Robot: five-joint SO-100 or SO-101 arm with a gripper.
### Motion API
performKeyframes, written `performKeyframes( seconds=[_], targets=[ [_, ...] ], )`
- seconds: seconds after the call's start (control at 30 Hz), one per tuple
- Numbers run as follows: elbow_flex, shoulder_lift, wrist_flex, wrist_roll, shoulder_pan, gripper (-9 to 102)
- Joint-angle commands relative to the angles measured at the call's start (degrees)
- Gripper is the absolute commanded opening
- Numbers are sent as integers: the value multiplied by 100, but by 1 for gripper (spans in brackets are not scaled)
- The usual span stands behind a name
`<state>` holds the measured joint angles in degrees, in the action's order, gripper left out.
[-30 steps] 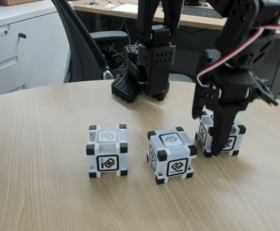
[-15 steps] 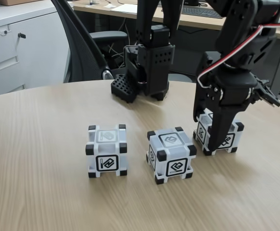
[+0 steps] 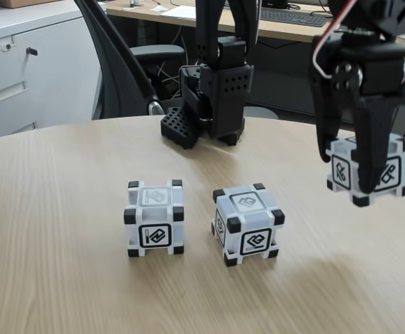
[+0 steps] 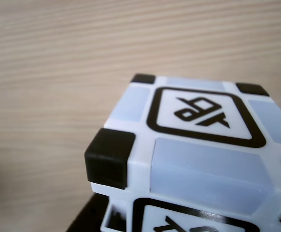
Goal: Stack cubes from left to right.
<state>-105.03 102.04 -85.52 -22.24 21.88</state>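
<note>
The hand (image 3: 369, 182) is closed on the right cube (image 3: 390, 174) and holds it in the air, clear of the table (image 3: 56, 229). The step in hand seems to be the carry toward a stack. Next it must bring this cube level over the middle cube (image 3: 248, 224) or the left cube (image 3: 155, 217). A cube has no long axis; the held one hangs slightly tilted, two symbol faces toward the fixed view.

Cubes (image 3: 155, 217) white-grey, translucent, with black corner blocks and black-framed square symbols on each face; beneath them, table (image 3: 49, 264) pale wood grain; gripper (image 3: 361, 182) black.
</note>
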Motion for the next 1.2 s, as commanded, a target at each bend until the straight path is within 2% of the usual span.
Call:
performKeyframes(
  seconds=[0.0,0.2,1.17],
  targets=[
    [334,352,-88,70,-70,0],
    [334,352,-571,229,-668,0],
    [334,255,-589,2259,-4052,0]
  ],
)
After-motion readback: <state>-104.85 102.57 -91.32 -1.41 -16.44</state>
